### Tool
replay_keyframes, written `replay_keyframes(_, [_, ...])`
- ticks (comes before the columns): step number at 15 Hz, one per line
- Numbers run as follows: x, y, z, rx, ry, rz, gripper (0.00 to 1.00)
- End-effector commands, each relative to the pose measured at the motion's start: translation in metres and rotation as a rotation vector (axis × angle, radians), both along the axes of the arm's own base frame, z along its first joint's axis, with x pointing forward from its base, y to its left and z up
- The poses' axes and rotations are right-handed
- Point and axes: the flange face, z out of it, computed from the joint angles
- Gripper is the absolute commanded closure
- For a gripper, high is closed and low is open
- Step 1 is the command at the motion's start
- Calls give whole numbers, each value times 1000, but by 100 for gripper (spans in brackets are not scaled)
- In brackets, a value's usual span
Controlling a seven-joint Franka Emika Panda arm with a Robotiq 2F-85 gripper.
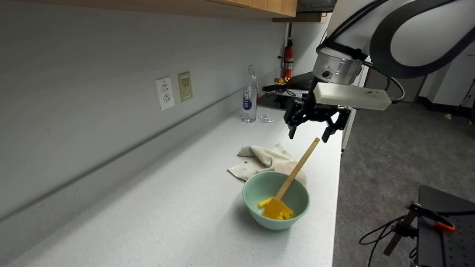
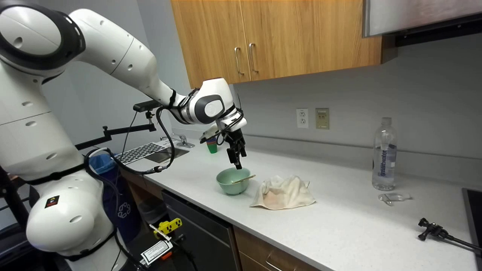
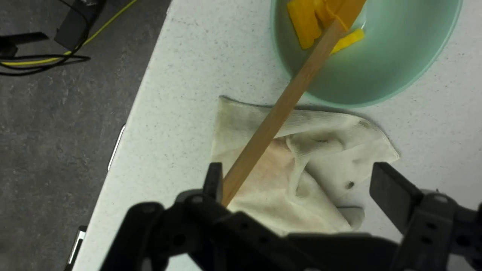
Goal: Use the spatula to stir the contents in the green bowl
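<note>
The spatula has a wooden handle (image 1: 298, 167) and a yellow-orange head (image 1: 273, 208). It leans in the green bowl (image 1: 274, 223), head down among several yellow pieces (image 1: 287, 213). The bowl stands on the counter in both exterior views (image 2: 232, 189). In the wrist view the bowl (image 3: 406, 56) is at the top, and the handle (image 3: 271, 124) slants down toward the left finger. My gripper (image 1: 308, 134) is open and empty above the handle's upper end. In the wrist view the gripper (image 3: 301, 184) has its fingers wide apart, and the left finger hides the handle's end.
A crumpled beige cloth (image 1: 267, 159) lies beside the bowl, under the handle. A water bottle (image 2: 385, 158) and a small clear object (image 2: 393, 197) stand farther along the counter near the wall. Wooden cabinets (image 2: 282, 37) hang above. Stacked cups (image 2: 212, 146) stand near the sink.
</note>
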Motion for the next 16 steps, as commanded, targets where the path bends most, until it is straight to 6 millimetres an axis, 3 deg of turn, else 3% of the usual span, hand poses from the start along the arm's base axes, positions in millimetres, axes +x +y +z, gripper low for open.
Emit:
replay_keyframes(1, [0,2,-2,2,4,-3,0])
replay_keyframes(4, [0,0,-3,3,7,-5,0])
replay_keyframes(9, [-3,-12,-11,2,33,-245,0])
replay_keyframes(16, [4,-13,-31,-15,3,-451,0])
